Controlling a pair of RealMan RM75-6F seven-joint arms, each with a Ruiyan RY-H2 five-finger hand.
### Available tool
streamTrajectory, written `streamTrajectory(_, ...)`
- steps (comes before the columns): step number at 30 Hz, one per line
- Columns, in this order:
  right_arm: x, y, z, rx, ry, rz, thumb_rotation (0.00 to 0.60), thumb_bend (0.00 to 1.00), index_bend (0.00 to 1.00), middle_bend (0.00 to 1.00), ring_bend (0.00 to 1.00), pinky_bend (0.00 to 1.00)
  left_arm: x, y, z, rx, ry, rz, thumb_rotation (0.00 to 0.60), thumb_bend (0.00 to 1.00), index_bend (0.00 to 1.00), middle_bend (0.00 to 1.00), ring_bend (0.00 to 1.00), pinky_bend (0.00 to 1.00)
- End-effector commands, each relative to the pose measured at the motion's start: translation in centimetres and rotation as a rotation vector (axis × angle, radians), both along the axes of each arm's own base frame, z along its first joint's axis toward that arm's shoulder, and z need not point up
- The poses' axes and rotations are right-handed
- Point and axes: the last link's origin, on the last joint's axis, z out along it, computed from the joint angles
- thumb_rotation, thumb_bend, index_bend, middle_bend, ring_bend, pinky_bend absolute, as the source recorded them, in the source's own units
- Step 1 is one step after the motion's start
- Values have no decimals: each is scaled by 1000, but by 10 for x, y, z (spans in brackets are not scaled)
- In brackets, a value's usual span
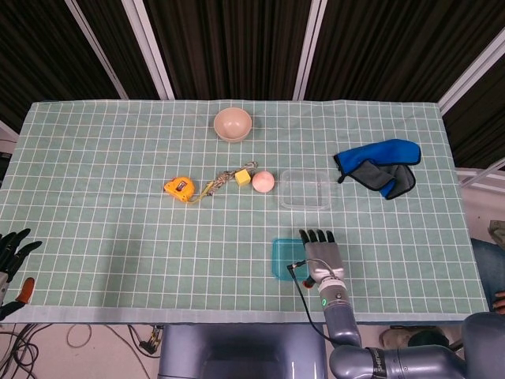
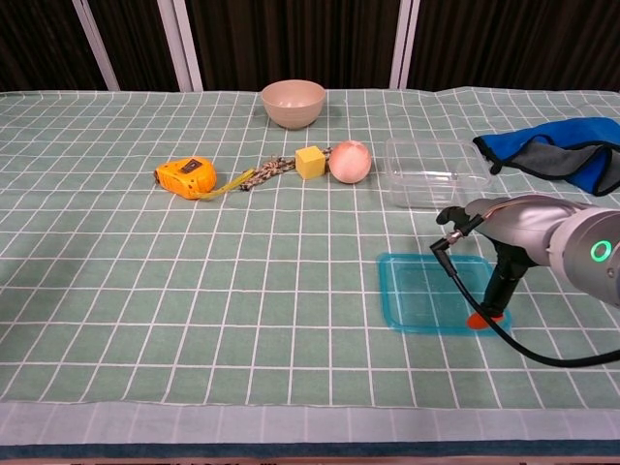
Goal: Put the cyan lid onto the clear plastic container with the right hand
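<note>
The cyan lid (image 1: 284, 259) (image 2: 421, 302) lies flat on the checked tablecloth near the front edge. The clear plastic container (image 1: 305, 189) (image 2: 436, 172) stands open-topped just behind it, apart from it. My right hand (image 1: 319, 251) (image 2: 511, 223) hovers palm down over the right half of the lid with its fingers stretched out toward the container. Its orange-tipped thumb (image 2: 481, 317) hangs down onto the lid's right front part. It grips nothing. My left hand (image 1: 12, 251) hovers over the table's left front corner, fingers apart and empty.
A beige bowl (image 1: 233, 124) sits at the back. In a row left of the container lie an orange tape measure (image 1: 180, 188), a short rope, a yellow cube (image 1: 242, 178) and a pink ball (image 1: 263, 181). A blue and grey cloth (image 1: 379, 166) lies at the right.
</note>
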Motion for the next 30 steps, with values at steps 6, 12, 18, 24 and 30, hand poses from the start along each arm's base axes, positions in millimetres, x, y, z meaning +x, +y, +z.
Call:
streamTrajectory(6,-2,2,-5,6,9,9,600,81,0,139,0,0,0,0,0,-2,0,2,600,516,142,0,0,0)
streamTrajectory(12,0,2,-8,10,5,17,600,81,0,140,0,0,0,0,0,-1,-1,3,600,516,142,0,0,0)
streamTrajectory(18,1,4,-14,18,-6,19,600,82,0,140,0,0,0,0,0,-3,0,4,600,516,142,0,0,0)
streamTrajectory(24,2,3,-21,20,-17,17,600,82,0,140,0,0,0,0,0,0,2,8,600,516,142,0,0,0)
streamTrajectory(30,0,1,-25,13,-16,10,600,81,0,140,0,0,1,0,1,2,-3,4,600,516,142,0,0,0)
